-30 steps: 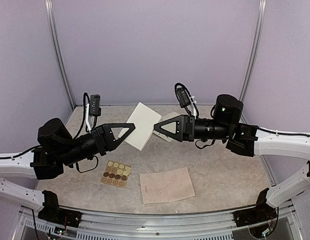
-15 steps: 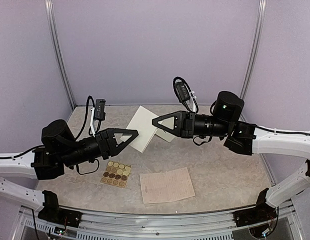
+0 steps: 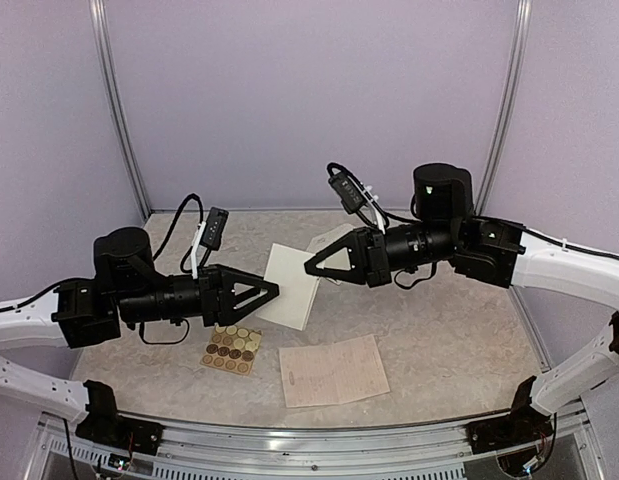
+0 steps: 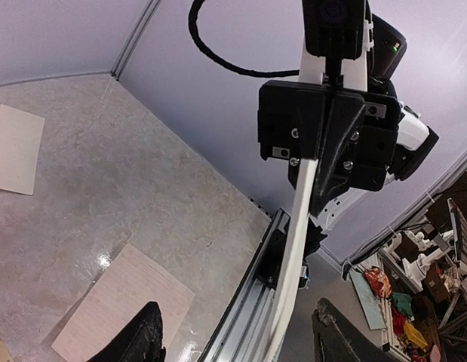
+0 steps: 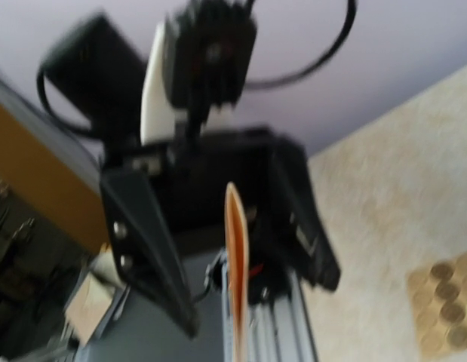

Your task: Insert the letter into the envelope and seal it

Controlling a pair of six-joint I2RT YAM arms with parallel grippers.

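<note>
Beige stone-patterned table (image 3: 439, 340), plain cream rectangular paper envelope (image 3: 289, 290) held above it.
Right gripper (image 3: 310, 268) clamps its upper corner; left gripper (image 3: 275, 292) stands open astride its left edge.

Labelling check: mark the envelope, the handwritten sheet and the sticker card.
envelope (image 3: 295, 292), top view, middle of its cream face.
handwritten sheet (image 3: 334, 370), top view, sheet centre.
sticker card (image 3: 232, 348), top view, card centre.

Robot lab test cell. Plain lavender panel walls (image 3: 309, 100) on aluminium posts (image 3: 116, 110), stone-look bench (image 3: 459, 340), extrusion rail (image 3: 309, 432) along its near edge carrying left arm (image 3: 139, 295) and right arm (image 3: 549, 265). Cluttered shelving (image 4: 433, 256) sits outside the enclosure.
</note>
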